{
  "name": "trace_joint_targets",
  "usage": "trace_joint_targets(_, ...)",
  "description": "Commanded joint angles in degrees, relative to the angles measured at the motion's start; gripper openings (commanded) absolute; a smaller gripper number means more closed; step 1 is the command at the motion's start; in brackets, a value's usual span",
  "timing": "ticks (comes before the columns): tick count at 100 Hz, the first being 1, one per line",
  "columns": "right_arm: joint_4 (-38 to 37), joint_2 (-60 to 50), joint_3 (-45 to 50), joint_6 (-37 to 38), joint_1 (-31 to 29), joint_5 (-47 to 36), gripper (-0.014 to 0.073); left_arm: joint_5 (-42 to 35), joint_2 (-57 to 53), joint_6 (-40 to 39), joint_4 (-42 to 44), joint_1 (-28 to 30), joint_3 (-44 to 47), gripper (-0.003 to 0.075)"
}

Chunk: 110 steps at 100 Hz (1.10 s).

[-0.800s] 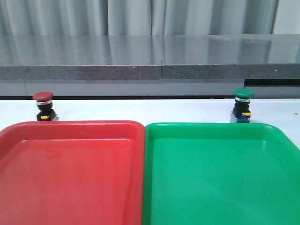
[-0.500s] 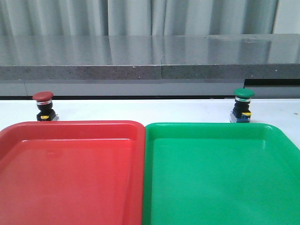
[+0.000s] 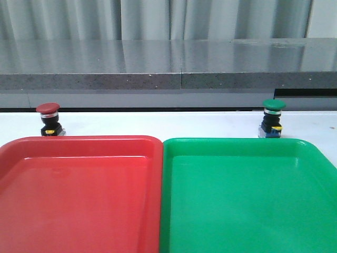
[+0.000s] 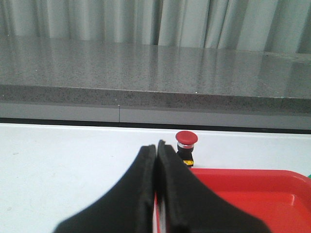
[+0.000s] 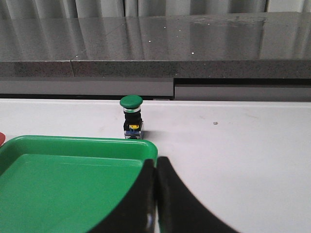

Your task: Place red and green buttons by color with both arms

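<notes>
White table, 4 items on it

Table [image 3: 158, 124] carries red tray [image 3: 79, 195] on left & green tray [image 3: 247, 195] on right, touching side by side. Red button [image 3: 49, 119] stands upright just behind red tray; green button [image 3: 273, 118] upright just behind green tray.

A red tray [image 3: 79, 195] lies on the white worktop [image 3: 168, 124], and everything else can be placed from it. Just beside it on the right, long edges touching or all but touching, lies a green tray [image 3: 247, 195] of the same shape, with a raised rim and rounded corners. Both trays show bare, glossy floors. Beyond the red tray, past a strip of white worktop, a dark line runs along the foot of a grey speckled stone ledge [image 3: 158, 66] spanning the whole width. Above that ledge hangs a pale pleated curtain [image 3: 158, 18].
</notes>
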Motion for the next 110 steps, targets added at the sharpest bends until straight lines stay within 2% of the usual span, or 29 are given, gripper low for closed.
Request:
trace_joint_targets(1, 0.1, -1.2, -0.9, -0.1, -0.4, -4.7, -0.0068, -1.9, 4.3, -0.4, -0.7, 0.2, -5.9, -0.0019)
trace_joint_targets(16, 0.1, -1.2, -0.9, -0.1, -0.4, -4.7, -0.0068, 2.5, 12.3, -0.4, -0.7, 0.2, -14.3, -0.0019)
trace_joint_targets(40, 0.1, -1.2, -0.9, -0.1, -0.4, -4.7, -0.0068, 18.8, 28.3, -0.4, -0.7, 0.2, -28.0, -0.0019)
trace_joint_targets(50, 0.1, -1.2, -0.9, -0.1, -0.4, -4.7, -0.0068, 23.3, 34.6, -0.4, -1.8, 0.2, -32.0, -0.0019)
trace_joint_targets(71, 0.1, -1.2, -0.9, -0.1, -0.4, -4.7, -0.0068, 26.0, 42.6, -0.4, -1.9, 0.2, -35.1, -0.0019)
trace_joint_targets(96, 0.1, -1.2, -0.9, -0.1, -0.4, -4.7, -0.0068, 26.5, 45.2, -0.4, -2.0, 0.2, -35.2, -0.0015)
trace_joint_targets(103, 0.1, -1.2, -0.9, -0.1, -0.4, -4.7, -0.0068, 26.5, 45.2, -0.4, -2.0, 0.2, -35.2, 0.0027)
trace_joint_targets(110, 0.1, -1.2, -0.9, -0.1, -0.4, -4.7, -0.0068, 26.5, 45.2, -0.4, -2.0, 0.2, -35.2, 0.0132)
